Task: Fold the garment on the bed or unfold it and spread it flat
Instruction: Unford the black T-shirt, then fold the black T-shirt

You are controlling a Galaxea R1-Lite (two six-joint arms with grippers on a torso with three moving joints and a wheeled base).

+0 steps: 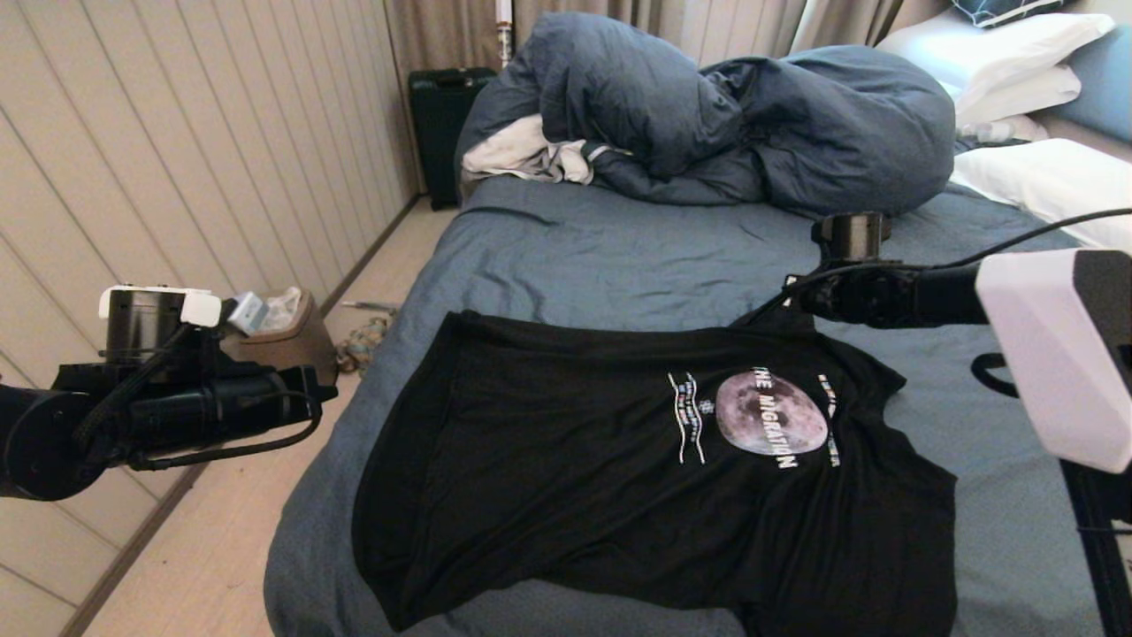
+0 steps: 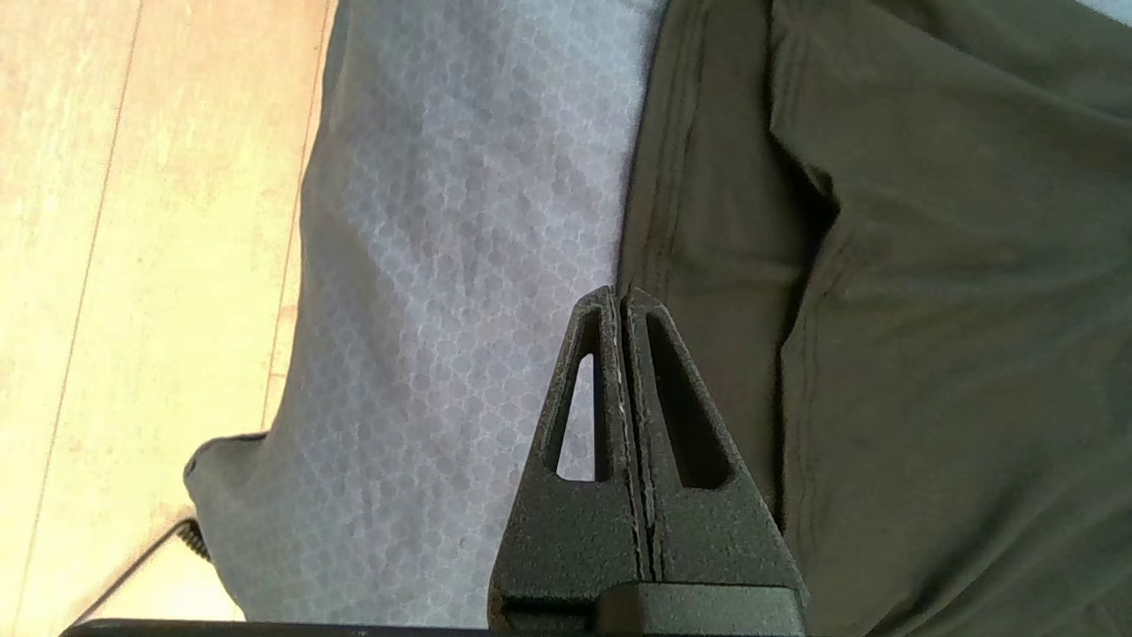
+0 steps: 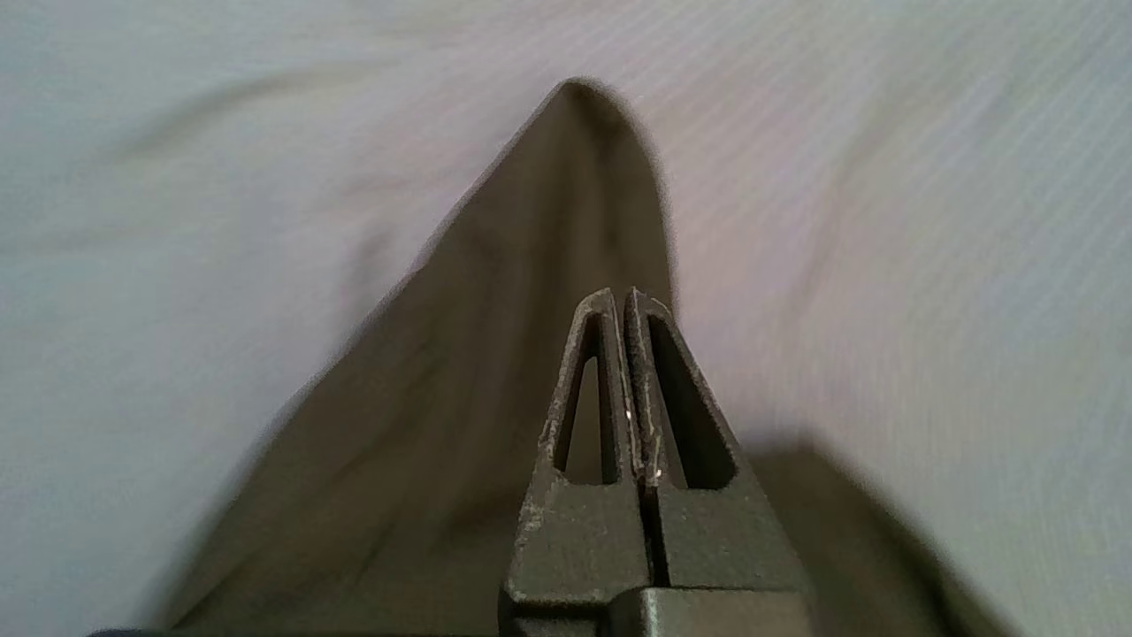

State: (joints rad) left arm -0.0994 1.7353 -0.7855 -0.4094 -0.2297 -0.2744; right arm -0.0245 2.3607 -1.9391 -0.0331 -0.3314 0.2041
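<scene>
The garment [image 1: 575, 469], a black T-shirt with a grey moon print, lies spread face up on the bed [image 1: 601, 257], hem toward the left edge. My right gripper [image 1: 793, 296] hovers at the far sleeve. In the right wrist view the right gripper [image 3: 623, 294] is shut with no cloth between its fingertips, over the garment [image 3: 495, 354], whose sleeve runs out to a point on the sheet [image 3: 884, 221]. My left gripper [image 1: 329, 389] hangs beside the bed's left edge. The left gripper [image 2: 619, 292] is shut and empty above the hem of the garment [image 2: 884, 310].
A bulky dark-blue duvet [image 1: 734, 115] is heaped at the far end over a white cloth [image 1: 526, 150]. White pillows [image 1: 1044, 177] lie at the right. A black case [image 1: 442, 115], a small bin [image 1: 274, 332] and wooden floor [image 1: 212, 548] are left of the bed.
</scene>
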